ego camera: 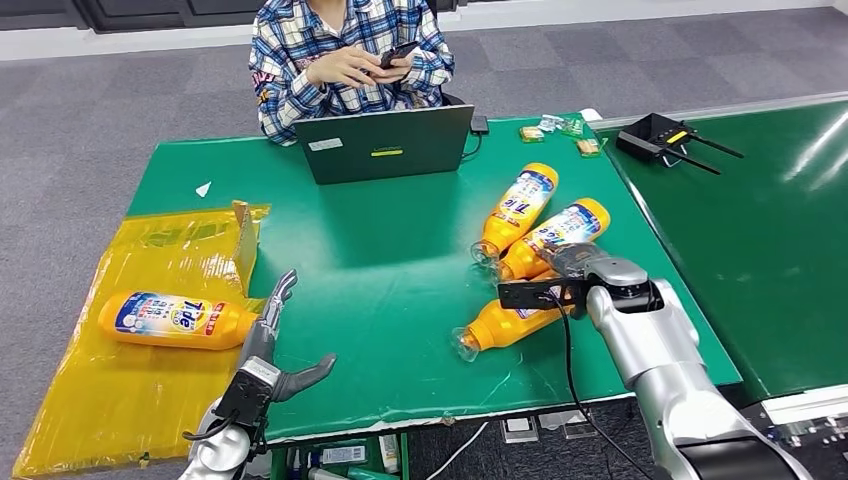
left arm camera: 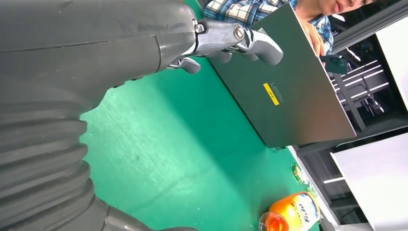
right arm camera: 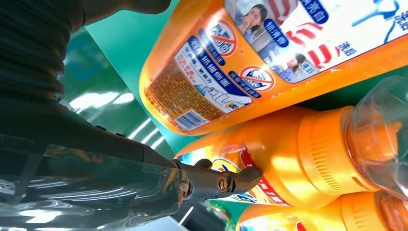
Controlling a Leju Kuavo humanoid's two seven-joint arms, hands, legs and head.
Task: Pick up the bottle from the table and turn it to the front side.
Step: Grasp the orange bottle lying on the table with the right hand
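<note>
Left hand first: we are finding it hovering at the near edge of the green table, fingers spread apart and gripping nothing; the left wrist view is showing its fingertips reaching out above the bare mat toward the laptop. Just beyond that hand, we are noting an orange Tide bottle lying on its side on yellow plastic sheeting that is draping over the table's left end, label up.

Moving to the centre, we are recording a dark laptop standing open at the far edge, with a person in a plaid shirt sitting behind it and holding a phone.

Right of centre, three orange bottles are lying clustered on the mat: a far bottle, a middle bottle touching it, and a near bottle with its clear cap pointing toward the table's left end. Our right hand is sitting over this cluster, between the middle and near bottles. In the right wrist view a finger is lying against one orange bottle, but the hand is not actually gripping anything. A black device with antennas is resting at the far right.
</note>
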